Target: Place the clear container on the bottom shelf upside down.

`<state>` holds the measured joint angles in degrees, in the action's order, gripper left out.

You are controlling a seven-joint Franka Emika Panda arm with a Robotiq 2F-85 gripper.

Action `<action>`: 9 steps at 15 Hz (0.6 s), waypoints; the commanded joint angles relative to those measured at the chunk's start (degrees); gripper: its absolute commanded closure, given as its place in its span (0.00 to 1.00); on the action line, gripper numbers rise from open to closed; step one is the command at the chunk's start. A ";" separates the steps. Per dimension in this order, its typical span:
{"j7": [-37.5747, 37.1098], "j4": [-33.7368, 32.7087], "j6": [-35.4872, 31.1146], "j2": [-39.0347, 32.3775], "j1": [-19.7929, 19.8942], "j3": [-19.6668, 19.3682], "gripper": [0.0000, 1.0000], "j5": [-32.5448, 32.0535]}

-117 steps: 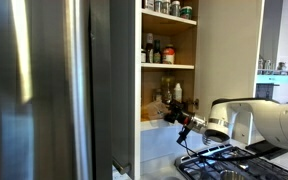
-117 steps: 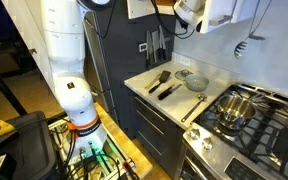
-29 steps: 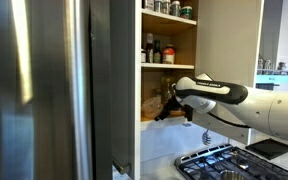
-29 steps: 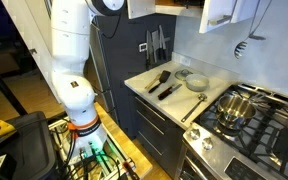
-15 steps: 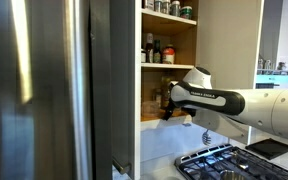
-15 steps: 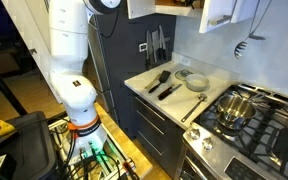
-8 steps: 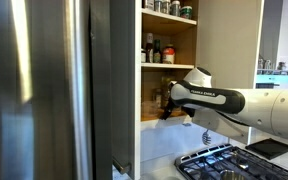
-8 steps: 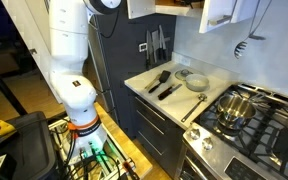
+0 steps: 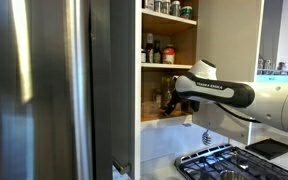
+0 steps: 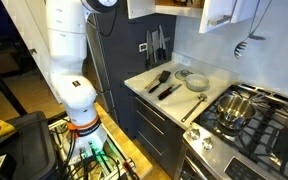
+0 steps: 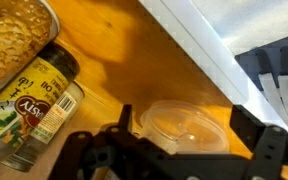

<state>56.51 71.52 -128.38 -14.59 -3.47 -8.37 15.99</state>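
Note:
The clear container (image 11: pixel 180 122) is a round see-through tub resting on the wooden bottom shelf (image 11: pixel 134 50) of the open cabinet. In the wrist view its flat round face points toward the camera. My gripper (image 11: pixel 191 128) is open, its two black fingers standing either side of the tub with a gap on the right. In an exterior view my gripper (image 9: pixel 168 103) reaches into the bottom shelf (image 9: pixel 156 119), and the tub shows faintly to the left of it there.
A spice jar (image 11: pixel 39 105) and a tin of beans (image 11: pixel 14 35) stand on the same shelf, close to the tub. The white cabinet frame (image 11: pixel 214 40) runs beside it. More bottles sit on the upper shelves (image 9: pixel 156 50). A gas stove (image 9: pixel 219 160) lies below.
The arm has shifted right since a second ago, while the gripper stays inside the bottom shelf.

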 commanded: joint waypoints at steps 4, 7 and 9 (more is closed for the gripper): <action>-4.78 -5.42 16.41 2.46 1.17 -0.20 0.00 2.89; -7.22 -7.74 21.25 2.77 1.38 -0.24 0.00 3.80; -8.91 -8.78 22.82 3.09 1.50 -0.23 0.00 5.10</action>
<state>50.05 64.59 -109.21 -11.73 -2.60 -8.57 19.08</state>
